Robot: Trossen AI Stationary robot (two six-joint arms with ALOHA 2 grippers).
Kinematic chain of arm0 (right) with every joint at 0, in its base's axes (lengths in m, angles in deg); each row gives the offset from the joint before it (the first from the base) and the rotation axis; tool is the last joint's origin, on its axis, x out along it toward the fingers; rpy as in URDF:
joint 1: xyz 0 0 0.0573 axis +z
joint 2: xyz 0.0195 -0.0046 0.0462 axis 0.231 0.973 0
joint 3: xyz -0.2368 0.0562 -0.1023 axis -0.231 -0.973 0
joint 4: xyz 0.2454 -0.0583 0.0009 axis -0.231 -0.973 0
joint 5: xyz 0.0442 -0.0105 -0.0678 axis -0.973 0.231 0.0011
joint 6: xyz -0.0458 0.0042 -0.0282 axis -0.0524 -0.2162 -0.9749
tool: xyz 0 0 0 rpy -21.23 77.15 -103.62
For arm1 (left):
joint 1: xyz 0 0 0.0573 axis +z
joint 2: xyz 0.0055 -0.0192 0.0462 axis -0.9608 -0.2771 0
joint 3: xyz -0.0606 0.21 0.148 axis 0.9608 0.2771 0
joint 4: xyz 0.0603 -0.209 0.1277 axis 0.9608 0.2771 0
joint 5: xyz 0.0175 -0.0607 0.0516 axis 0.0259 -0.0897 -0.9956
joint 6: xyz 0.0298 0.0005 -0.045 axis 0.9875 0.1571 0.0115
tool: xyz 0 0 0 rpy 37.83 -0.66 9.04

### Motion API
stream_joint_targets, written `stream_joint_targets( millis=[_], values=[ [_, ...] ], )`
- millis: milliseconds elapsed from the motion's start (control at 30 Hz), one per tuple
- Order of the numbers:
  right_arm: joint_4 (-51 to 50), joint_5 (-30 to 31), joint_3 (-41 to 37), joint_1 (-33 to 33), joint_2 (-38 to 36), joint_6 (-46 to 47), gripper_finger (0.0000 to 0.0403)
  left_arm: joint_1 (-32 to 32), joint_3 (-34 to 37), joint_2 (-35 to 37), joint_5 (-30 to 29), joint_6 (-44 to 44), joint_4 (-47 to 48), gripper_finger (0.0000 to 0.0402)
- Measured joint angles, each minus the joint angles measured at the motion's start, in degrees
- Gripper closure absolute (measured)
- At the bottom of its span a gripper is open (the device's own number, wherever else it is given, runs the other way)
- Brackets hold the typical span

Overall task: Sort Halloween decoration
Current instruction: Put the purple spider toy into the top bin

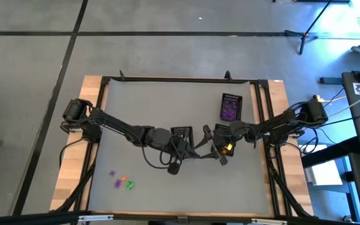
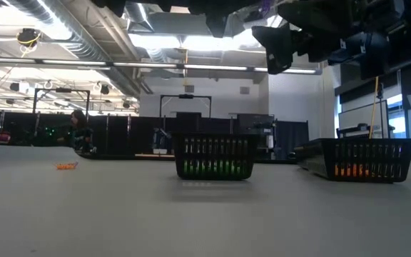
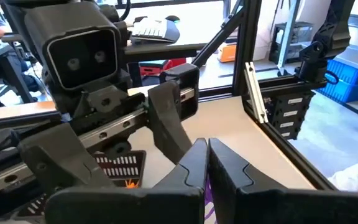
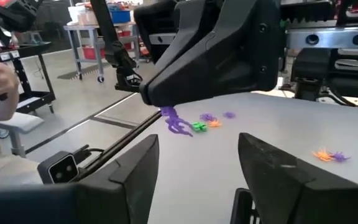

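A grey table with wooden side edges and a black frame stood on a grey floor; the low view looked across it into a workshop hall with ceiling ducts, where a person sat far off. No brand, label or writing could be read in any view.

Nearest the front edge, toward the left corner, lay a small scatter of Halloween decoration: purple, green and orange trinkets loose on the surface. The right wrist view showed them too, plus an orange and purple pair lying apart from that bunch.

At mid-table the two arms met. The left gripper was pinched shut on a purple trinket, which hung from its fingertips; the right wrist view showed this, while from above it could not be made out. The right gripper stood just beside it, its jaws spread wide with nothing between them, over the basket with orange pieces. The left wrist view showed the closed fingers against the right arm's camera head.

Beside that, under the left arm, sat the basket with green pieces; the low view showed the green and orange glowing through the mesh.

Farthest, toward the back right corner, stood the basket holding purple pieces, seen only from above.
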Motion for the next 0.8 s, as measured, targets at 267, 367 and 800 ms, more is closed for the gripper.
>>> stream_joint_targets(
  millis=[267,367,800],
  values=[
    [1.89,1.01,0.02,0.00,-0.01,0.22,0.0201,1.04,0.00,-0.04,-1.70,0.33,-0.16,0.0401],
    [1.67,0.98,0.02,0.00,-0.01,0.38,0.0226,1.50,0.00,-0.07,-1.70,0.06,-0.83,0.0401],
    [1.60,0.07,0.02,0.00,0.17,-0.80,0.0364,1.57,0.00,-0.07,-1.74,-0.06,-1.53,0.0401]
  ],
)
